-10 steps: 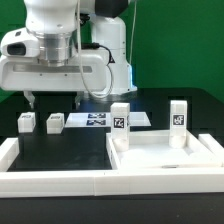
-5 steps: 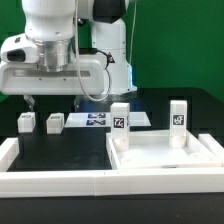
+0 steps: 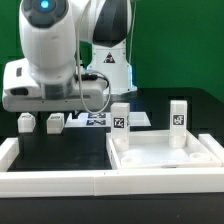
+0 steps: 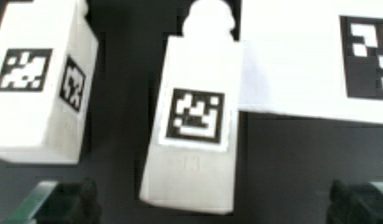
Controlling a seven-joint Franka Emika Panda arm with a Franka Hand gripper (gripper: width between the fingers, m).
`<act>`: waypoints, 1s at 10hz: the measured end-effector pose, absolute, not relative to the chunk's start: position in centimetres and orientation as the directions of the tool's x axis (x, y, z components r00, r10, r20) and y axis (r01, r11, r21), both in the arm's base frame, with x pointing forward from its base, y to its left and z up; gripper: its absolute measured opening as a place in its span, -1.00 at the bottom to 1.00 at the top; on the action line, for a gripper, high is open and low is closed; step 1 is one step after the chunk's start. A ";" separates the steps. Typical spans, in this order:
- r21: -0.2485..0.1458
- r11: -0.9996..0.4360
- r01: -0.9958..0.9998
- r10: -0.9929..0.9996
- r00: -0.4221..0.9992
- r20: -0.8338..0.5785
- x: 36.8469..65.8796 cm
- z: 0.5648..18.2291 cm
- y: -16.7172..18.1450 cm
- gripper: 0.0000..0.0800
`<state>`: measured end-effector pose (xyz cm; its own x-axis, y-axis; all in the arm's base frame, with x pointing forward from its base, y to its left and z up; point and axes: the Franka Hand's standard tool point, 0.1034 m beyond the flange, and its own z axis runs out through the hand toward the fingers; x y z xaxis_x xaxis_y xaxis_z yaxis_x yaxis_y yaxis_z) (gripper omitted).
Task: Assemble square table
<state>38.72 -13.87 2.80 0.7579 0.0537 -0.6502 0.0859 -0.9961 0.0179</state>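
A: Dropping lower, the gripper (image 3: 52, 108) now hangs over the two lying posts (image 3: 27, 122), fingers wide.

B: So one post (image 4: 197, 110) lies between them, ungrasped; the slab (image 3: 165, 158) waits nearby.

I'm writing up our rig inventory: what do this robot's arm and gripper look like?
The arm is glossy white, with rounded shells, dark joint seams and a blue light on top. A thin pale grey cable loops beside the boxy, pale grey gripper, whose fingertips are dark.
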 end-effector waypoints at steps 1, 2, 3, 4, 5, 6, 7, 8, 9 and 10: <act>0.014 -0.996 0.084 0.052 0.735 -0.676 38.6 2.6 -13.9 0.62; 0.005 -0.997 0.078 0.050 0.685 -0.727 37.7 2.6 -13.7 0.62; 0.000 -0.997 0.077 0.050 0.639 -0.768 37.3 2.3 -13.6 0.62; 0.003 -0.996 0.085 0.054 0.656 -0.753 37.5 1.7 -13.6 0.62; 0.002 -0.997 0.083 0.053 0.652 -0.756 37.1 1.5 -13.6 0.62; 0.004 -0.997 0.081 0.049 0.645 -0.763 36.7 1.2 -13.6 0.62; 0.005 -0.997 0.079 0.047 0.640 -0.767 36.5 1.0 -13.6 0.62; 0.005 -0.997 0.078 0.046 0.637 -0.770 36.2 0.9 -13.5 0.62; 0.007 -0.997 0.077 0.044 0.636 -0.771 36.2 0.9 -13.5 0.62; 0.014 -0.997 0.073 0.036 0.635 -0.771 36.2 0.8 -13.4 0.62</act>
